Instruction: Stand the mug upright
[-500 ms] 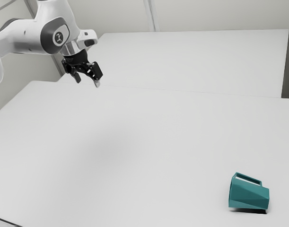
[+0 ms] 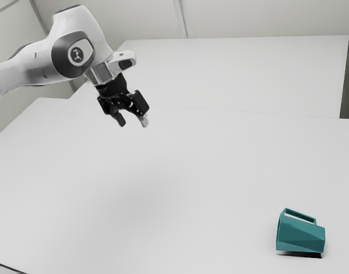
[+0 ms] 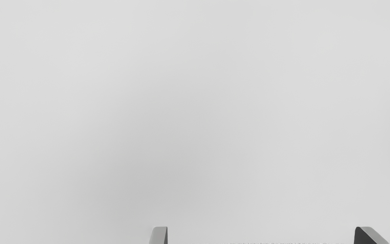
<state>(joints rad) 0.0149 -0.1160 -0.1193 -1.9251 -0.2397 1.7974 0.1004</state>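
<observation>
Find the mug lying on its side on the counter, with its handle uppermost, toward the exterior view's lower right. For the likely approach, best cross high, line up over the body, then descend slowly, clear of the handle, to avoid rolling it. Lying well apart from the fingers, lower and farther toward the exterior view's right. Spread wide, with nothing between them.

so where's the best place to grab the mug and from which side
Probably by the handle, from above, with the open fingers straddling its bar. The mug lies on its side, and the handle runs along its upper edge in the exterior view, slimmer than the body.
</observation>
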